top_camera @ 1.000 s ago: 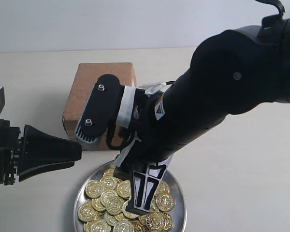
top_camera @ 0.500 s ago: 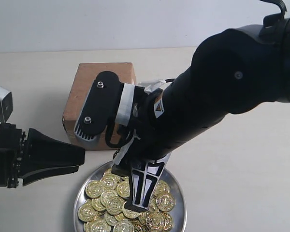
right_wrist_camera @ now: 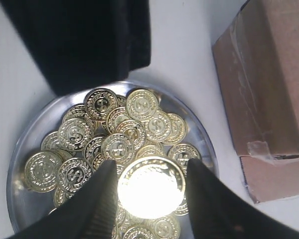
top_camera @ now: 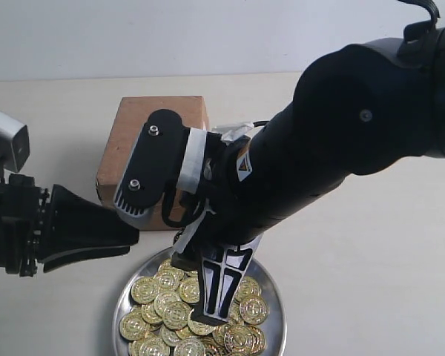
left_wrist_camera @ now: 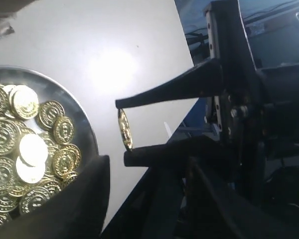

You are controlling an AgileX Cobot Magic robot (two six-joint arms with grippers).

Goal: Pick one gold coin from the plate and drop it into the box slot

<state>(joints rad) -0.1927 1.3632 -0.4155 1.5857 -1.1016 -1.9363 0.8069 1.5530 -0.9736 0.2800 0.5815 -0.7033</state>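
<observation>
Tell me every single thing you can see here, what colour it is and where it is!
table: one, pale cream, under everything.
box: one, brown cardboard, on the table next to the plate.
plate: one, shiny silver, on the table.
piled coins: too many to count, gold, heaped in the plate.
bright coin: one, gold, between the right gripper's fingers, above the pile.
left gripper: one, black, open and empty.
right gripper: one, black, over the plate, shut on the bright coin.
</observation>
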